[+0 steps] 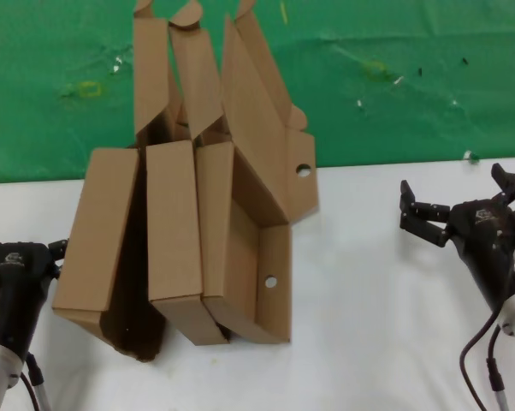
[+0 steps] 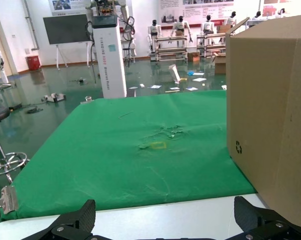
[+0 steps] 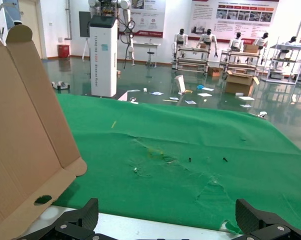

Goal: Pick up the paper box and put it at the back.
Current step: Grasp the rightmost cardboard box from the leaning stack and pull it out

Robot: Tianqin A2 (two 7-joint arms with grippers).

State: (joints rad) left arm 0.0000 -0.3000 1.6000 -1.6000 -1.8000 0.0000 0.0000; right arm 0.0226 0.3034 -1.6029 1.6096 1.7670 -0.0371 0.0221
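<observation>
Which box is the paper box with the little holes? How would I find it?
Look at the row of brown boxes standing where the white table meets the green cloth. The paper box is the one nearest the right gripper. It stands open, with round holes and rounded flaps; the others show no holes.

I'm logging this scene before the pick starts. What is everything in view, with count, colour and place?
paper box: one, brown, rightmost of the row, lid raised, straddling cloth and tabletop
other cardboard boxes: two, brown, lids raised, left of the paper box
green cloth: one, green with yellowish smudges, at the back
tabletop: one, white, in front
left gripper: one, black, open, left of the boxes
right gripper: one, black, open, right of the boxes, apart from them
</observation>
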